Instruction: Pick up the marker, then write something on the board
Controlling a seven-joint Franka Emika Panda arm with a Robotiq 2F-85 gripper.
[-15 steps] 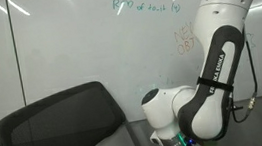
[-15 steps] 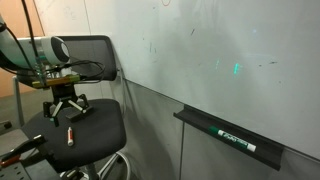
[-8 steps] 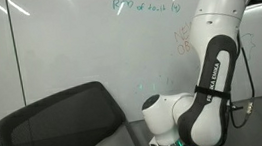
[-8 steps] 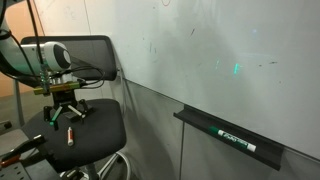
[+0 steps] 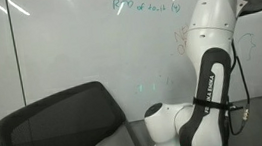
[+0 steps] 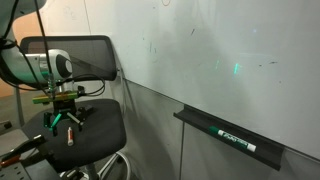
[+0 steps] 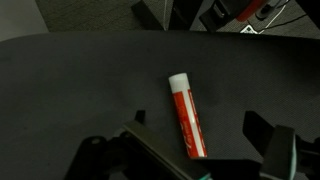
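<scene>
Hovering just above marker [image 7: 187,113]: gripper [image 7: 186,150], jaws spread wide, nothing held. Marker is red w/ white cap, lying flat on table [image 7: 80,80] (a black chair seat), directly under gripper, btwn its two fingers in wrist view. Board [image 5: 68,50] well apart from gripper, behind arm; green handwriting near top.

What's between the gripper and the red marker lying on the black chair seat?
Nothing: the wrist view shows bare black chair seat immediately around the white-capped red marker, open jaws flanking it.
</scene>
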